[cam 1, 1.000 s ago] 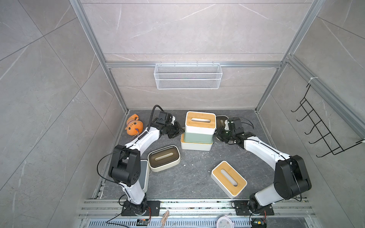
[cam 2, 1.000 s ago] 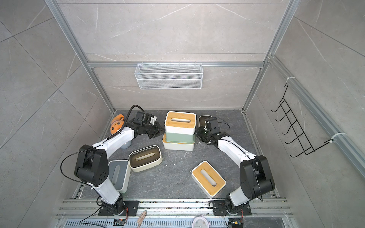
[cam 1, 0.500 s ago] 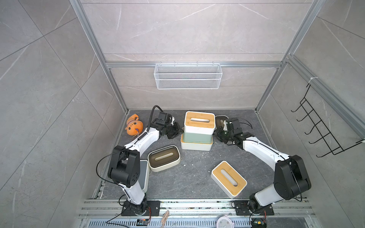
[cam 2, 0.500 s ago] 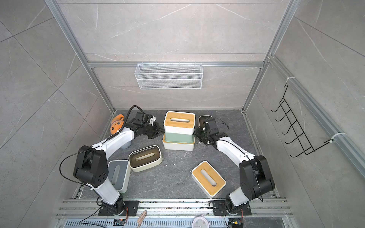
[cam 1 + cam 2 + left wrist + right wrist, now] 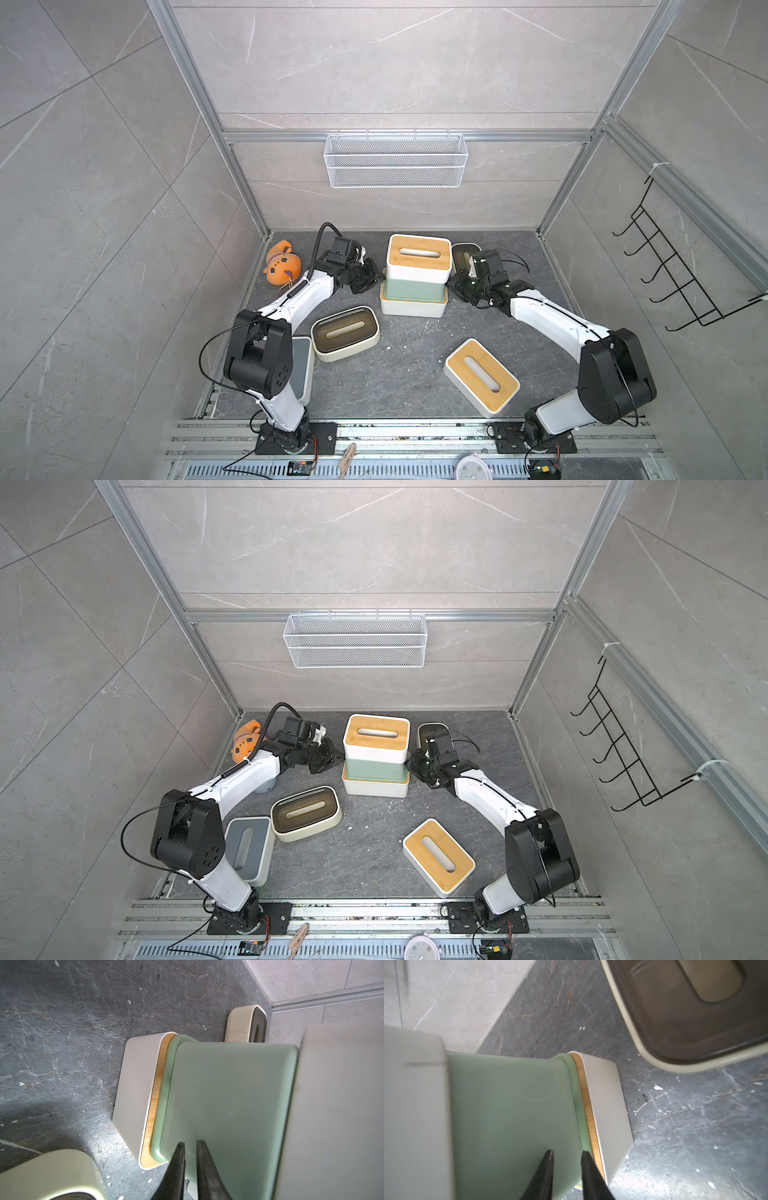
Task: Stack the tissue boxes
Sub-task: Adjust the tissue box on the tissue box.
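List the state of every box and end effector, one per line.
Bottom box: base of stack.
Green box: stacked on bottom box.
Top box: stacked on green box.
Front bamboo box: loose, upright.
Front cream box: loose, upright.
Rear cream box: loose, upright.
Grey box: loose, upright.
Left end effector: shut, empty, at green box.
Right end effector: part open, empty, at green box.

Top views: bright, even, diffuse light from above, no glare. Only faint, soft shadows edge the objects on the dark grey veined stone floor. Wide-angle perspective splays the silver aluminium frame posts outward. Left wrist view: a dim shadow darkens part of the floor, and the topmost white plastic tissue box, very close, is out of focus. Right wrist view: soft throughout, with a mild sheen on the pale green plastic tissue box.
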`<state>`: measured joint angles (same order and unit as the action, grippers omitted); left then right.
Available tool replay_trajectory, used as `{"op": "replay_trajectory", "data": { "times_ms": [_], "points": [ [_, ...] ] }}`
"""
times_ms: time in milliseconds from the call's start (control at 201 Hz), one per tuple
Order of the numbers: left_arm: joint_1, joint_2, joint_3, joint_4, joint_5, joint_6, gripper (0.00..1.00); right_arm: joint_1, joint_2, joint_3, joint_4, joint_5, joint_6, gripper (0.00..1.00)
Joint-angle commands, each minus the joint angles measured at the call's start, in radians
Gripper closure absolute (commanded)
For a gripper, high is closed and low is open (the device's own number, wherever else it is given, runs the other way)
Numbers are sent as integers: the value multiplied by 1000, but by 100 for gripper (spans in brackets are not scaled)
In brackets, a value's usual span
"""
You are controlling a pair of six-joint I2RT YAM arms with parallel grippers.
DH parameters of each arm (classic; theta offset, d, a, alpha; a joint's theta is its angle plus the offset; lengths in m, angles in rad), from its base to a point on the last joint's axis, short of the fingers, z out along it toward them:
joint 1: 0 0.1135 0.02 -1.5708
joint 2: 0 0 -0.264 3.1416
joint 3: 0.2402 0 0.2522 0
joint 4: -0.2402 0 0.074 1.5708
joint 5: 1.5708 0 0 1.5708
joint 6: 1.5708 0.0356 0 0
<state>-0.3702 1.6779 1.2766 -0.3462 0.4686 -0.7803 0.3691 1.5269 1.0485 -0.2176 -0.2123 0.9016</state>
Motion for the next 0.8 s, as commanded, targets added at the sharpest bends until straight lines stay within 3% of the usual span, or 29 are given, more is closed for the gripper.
{"op": "replay_trajectory", "data": {
  "times_ms": [0,354,718,793],
  "points": [
    [-8,-70,50,-24,13,13,84,5,-56,50,-63,-19,-43,73],
    [20,-80,172,-129,-84,65,84,-6,-86,194,-180,28,-106,72],
    [30,-80,226,-187,-104,125,84,-12,-68,258,-228,95,-149,70],
    [29,-113,206,-190,-127,145,83,-49,-34,285,-232,47,-156,71]
  ]
}}
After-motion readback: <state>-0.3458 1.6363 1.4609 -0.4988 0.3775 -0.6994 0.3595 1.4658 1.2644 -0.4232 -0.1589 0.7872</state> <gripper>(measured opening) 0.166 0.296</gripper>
